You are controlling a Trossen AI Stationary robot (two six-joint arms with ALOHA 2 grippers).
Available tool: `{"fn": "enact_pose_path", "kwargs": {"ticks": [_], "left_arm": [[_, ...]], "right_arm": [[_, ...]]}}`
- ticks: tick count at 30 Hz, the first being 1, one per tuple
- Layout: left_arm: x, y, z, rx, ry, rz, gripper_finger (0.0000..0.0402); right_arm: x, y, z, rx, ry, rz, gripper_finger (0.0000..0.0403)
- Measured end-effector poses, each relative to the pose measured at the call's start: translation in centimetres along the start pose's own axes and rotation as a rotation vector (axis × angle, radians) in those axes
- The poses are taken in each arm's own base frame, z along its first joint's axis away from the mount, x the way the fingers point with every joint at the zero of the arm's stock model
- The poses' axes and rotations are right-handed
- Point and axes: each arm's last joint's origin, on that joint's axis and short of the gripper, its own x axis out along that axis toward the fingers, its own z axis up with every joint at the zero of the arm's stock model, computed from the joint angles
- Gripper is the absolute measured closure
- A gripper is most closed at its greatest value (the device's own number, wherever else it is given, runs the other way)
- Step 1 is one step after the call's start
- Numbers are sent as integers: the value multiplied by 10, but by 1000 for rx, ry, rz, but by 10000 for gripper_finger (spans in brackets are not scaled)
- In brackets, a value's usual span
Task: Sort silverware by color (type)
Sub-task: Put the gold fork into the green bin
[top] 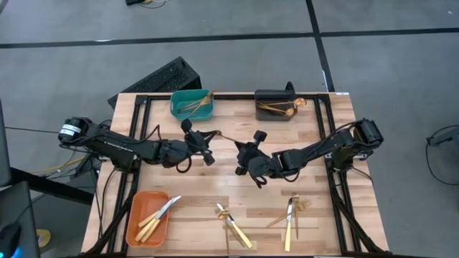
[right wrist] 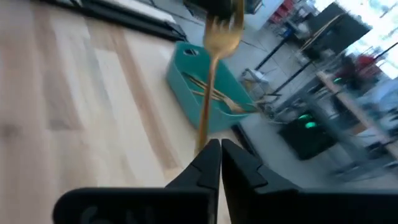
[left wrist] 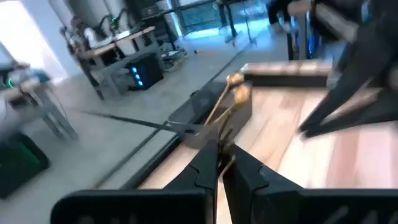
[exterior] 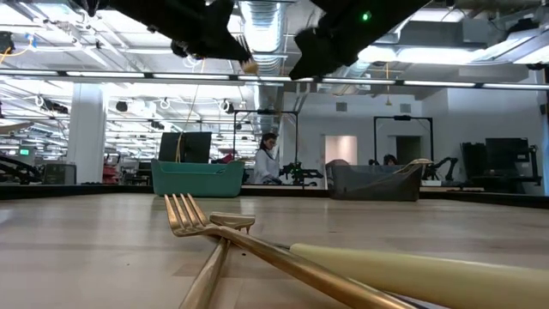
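Both arms meet over the middle of the bench (top: 237, 197). The right gripper (right wrist: 219, 149) is pinched tight on a gold fork (right wrist: 211, 81), tines pointing away from the wrist, teal bin (right wrist: 205, 84) lying beyond it. The left gripper (left wrist: 221, 152) is clamped narrow too, on the far end of that slim gold piece, with the dark grey bin (left wrist: 208, 115) past its fingertips. From above, the thin gold line runs between the two grippers. Forks rest in the teal bin, spoons in the dark grey one, knives (top: 158, 215) in the orange bin (top: 136, 226). More silverware (top: 233, 226) lies loose near the front edge, with another small cluster (top: 290, 215) to its right.
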Motion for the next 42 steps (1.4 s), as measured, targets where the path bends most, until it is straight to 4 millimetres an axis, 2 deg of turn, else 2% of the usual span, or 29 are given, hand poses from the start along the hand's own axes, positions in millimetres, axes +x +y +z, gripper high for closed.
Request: {"fn": "enact_pose_path", "kwargs": {"ticks": [2, 4, 7, 11, 18, 21, 28, 30, 32, 35, 42], "left_arm": [[-1, -2, -1, 150, 5, -30, 401], [-3, -5, -1, 345, 18, -145, 401], [-4, -9, -3, 466, 41, -318, 401], [-4, -10, 12, 424, 24, -423, 401], [-4, -9, 20, 376, 39, -437, 401], [-4, -10, 18, 364, 43, -468, 401], [-4, -10, 11, 390, 115, -443, 401], [-3, -8, 10, 388, 126, -437, 402], [-2, -7, 10, 373, 130, -435, 401], [-1, -7, 10, 362, 133, -432, 401], [-1, -8, 13, 346, 99, -452, 401]], "right_arm": [[0, 1, 1, 105, -9, 66, 358], [-1, 0, 4, 164, -22, 205, 347], [-3, -5, 13, 218, -86, 359, 326], [0, -10, 16, 227, -108, 426, 290], [7, -15, 16, 250, -113, 516, 230], [9, -16, 15, 265, -109, 502, 228], [6, -15, 18, 269, -124, 453, 264], [6, -16, 17, 257, -121, 392, 268], [7, -18, 17, 257, -110, 318, 266], [9, -20, 16, 253, -99, 296, 256], [15, -23, 16, 288, -116, 411, 227]]}}
